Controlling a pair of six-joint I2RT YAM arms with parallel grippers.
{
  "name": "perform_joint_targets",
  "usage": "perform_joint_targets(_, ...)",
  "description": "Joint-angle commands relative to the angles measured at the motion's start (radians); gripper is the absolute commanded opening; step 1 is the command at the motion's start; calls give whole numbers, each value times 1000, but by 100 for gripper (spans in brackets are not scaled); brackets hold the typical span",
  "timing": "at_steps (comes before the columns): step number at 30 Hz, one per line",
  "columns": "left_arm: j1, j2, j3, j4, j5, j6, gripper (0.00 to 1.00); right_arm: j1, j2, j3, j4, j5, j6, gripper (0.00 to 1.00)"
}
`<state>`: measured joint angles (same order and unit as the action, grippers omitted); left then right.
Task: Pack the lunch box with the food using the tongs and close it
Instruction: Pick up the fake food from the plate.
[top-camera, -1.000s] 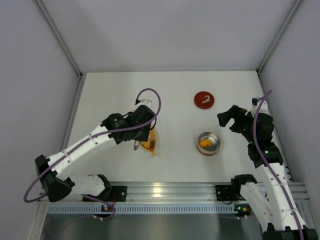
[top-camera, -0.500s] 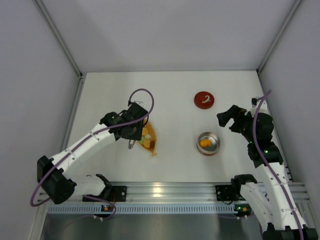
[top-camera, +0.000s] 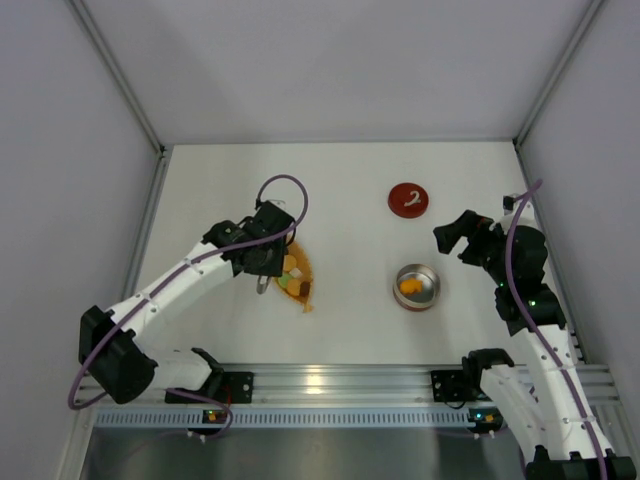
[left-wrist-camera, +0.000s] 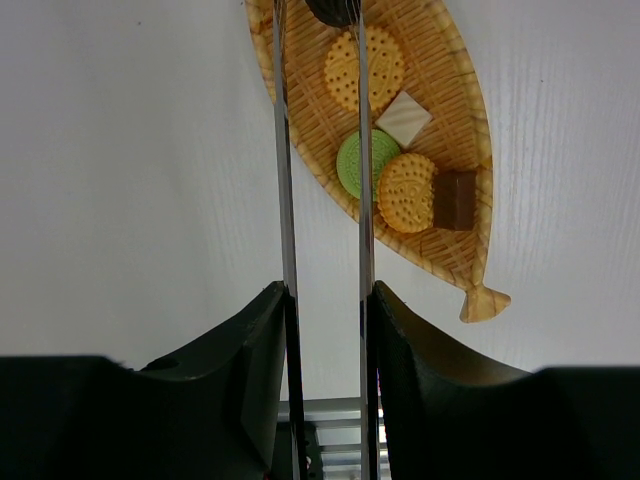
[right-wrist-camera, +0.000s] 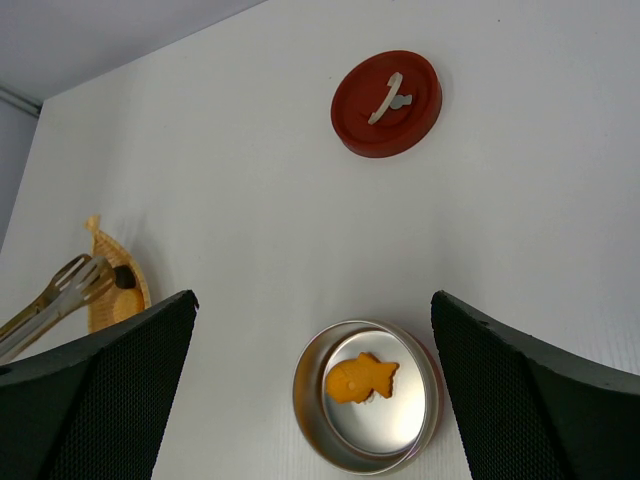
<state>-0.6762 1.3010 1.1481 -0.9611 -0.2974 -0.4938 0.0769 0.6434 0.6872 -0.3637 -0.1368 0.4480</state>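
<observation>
Now the left gripper (left-wrist-camera: 325, 300) clamps the tongs (left-wrist-camera: 284, 180), tips over the orange dish (left-wrist-camera: 450, 90) ahead, with table (left-wrist-camera: 130, 180) stretching wide to its left. The dish holds biscuits (left-wrist-camera: 365, 65) and small squares (left-wrist-camera: 403, 117). The right gripper (right-wrist-camera: 312, 300) hangs wide open; the lunch box (right-wrist-camera: 303, 390) just beneath holds one orange fish piece (right-wrist-camera: 360, 378), and the lid (right-wrist-camera: 387, 103) lies well ahead.

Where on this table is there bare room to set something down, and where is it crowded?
Bare table lies between the orange leaf-shaped dish and the round steel tin, between tin and the flat red round lid, and along the far edge. Crowded: over the dish, where the left hand holds the silver metal tongs.
</observation>
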Motion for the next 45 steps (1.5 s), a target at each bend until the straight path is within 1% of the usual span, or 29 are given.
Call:
perform_joint_targets(1,4,12,-10,56,15,17,43,12,-10,2,46,-7,-6,100)
perform_joint_targets(11,17,29,-19,71,15,23,44,12,-10,2,45,-6,-8,100)
perform_joint_targets(31,38,57,-41,104,58,40,44,12,-2,11,43,-7,-14,100)
perform_joint_targets(36,38,55,-37,104,66,40,40,12,-4,12,43,-6,-14,99)
perform_joint_targets(40,38,46,-22,91,63,41,35,12,-4,14,42,-6,-15,99)
perform_joint_targets(45,37,27,7,65,50,44,33,12,-5,11,43,-9,-12,100)
